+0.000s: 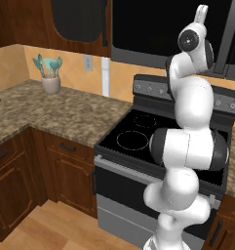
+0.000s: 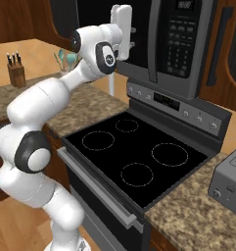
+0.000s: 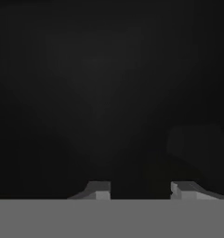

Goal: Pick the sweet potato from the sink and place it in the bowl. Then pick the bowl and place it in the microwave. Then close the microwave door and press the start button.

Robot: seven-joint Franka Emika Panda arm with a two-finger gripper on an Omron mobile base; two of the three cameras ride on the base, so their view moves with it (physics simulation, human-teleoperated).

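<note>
The black microwave (image 2: pixel 180 54) hangs above the stove, its button panel (image 2: pixel 182 34) at the right. Its door (image 2: pixel 144 34), dark glass (image 1: pixel 148 29), lies flush with the body. My arm reaches up and my gripper (image 2: pixel 134 38) points straight at the door glass, very close to it or touching it. In the hand view the gripper (image 3: pixel 140 191) faces dark glass, its two fingertips (image 3: pixel 99 190) stand apart with nothing between them, so it is open. The sweet potato, the bowl and the sink are out of view.
A black stove (image 2: pixel 134 152) with a knob panel (image 2: pixel 188 110) lies below the microwave. Granite counter (image 1: pixel 55 112) runs left, with a cup of teal utensils (image 1: pixel 50 73) and a knife block (image 2: pixel 15 71). A grey toaster (image 2: pixel 229 181) stands right of the stove.
</note>
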